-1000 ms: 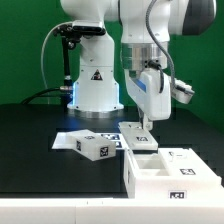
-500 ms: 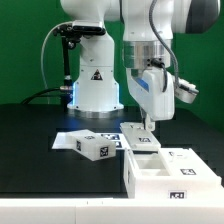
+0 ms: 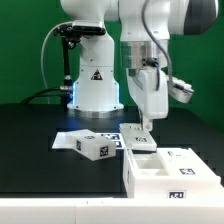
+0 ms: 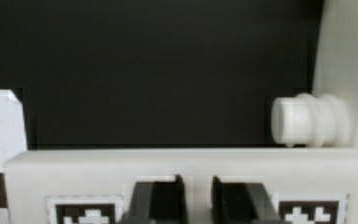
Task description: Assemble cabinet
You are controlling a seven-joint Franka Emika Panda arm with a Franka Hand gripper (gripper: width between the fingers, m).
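Marker board (image 3: 66, 138) lies flat on the desk (image 3: 30, 150), farthest from the compartmented box (image 3: 180, 158) toward the exterior view's left. Small tagged block (image 3: 96, 147) sits at the board's near edge, well apart from the box on the same side. Neither is involved right now.

Step in hand, as I judge it: picking up the flat panel (image 3: 132, 131), an early cabinet step since only one panel is mounted on the box so far. The panel lies just behind the box's back-left corner, close to it; whether they touch, cannot tell.

Jaws (image 3: 148, 124) hang at the panel's edge farthest from the box, arm upright above. In the wrist view the jaws (image 4: 190, 200) are set narrow, two dark fingers (image 4: 155, 198) with a thin pale strip between them, the panel (image 4: 176, 160) filling the width just past them. Clenched on the panel's edge.

Next move likely calls for confirming a firm pinch, then lifting straight up so the panel clears the box wall before carrying it over.

The box stands at the desk's front, open left compartment up, empty.
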